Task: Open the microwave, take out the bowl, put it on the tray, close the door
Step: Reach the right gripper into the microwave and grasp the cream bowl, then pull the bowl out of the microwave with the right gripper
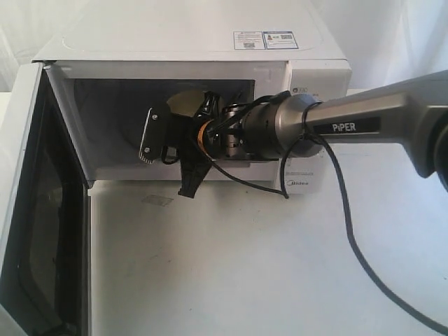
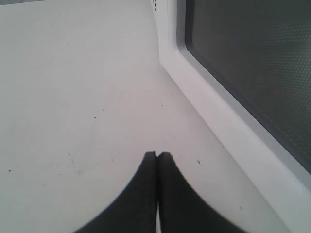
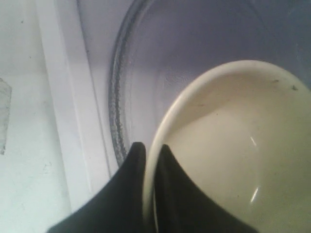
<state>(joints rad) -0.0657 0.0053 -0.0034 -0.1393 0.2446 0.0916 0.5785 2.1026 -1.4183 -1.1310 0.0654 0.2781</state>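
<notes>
The door (image 1: 28, 210) of the microwave (image 1: 189, 42) stands swung wide to the left, so the first step looks done. The second is under way. The right arm (image 1: 364, 115) reaches into the cavity, and the right claw (image 3: 150, 146) is pinched narrow on the rim of the bowl (image 3: 233, 145), with one finger outside the wall and one inside. The bowl sits inside the microwave on the glass turntable (image 3: 146, 73), near the front opening. Whether it has left the glass at all cannot be told. It looks empty, pale cream and glossy.

The left claw (image 2: 157, 154) is closed on nothing, its fingers pressed together. It hangs over the bare worktop (image 1: 245, 266) just beside the open door's window.

Left to do, by this reading: draw the bowl out through the opening, set it on the tray, and shut the door. No tray shows in any view, so where the bowl must go cannot be judged from here.

As for writing, the right arm carries the word "PiPER" (image 1: 348, 127) in white on a dark strip. "Midea" (image 1: 299, 187) can be read low on the control panel, partly behind the arm. Two stickers (image 1: 264, 39) lie on the microwave's top, their print too small to read.
</notes>
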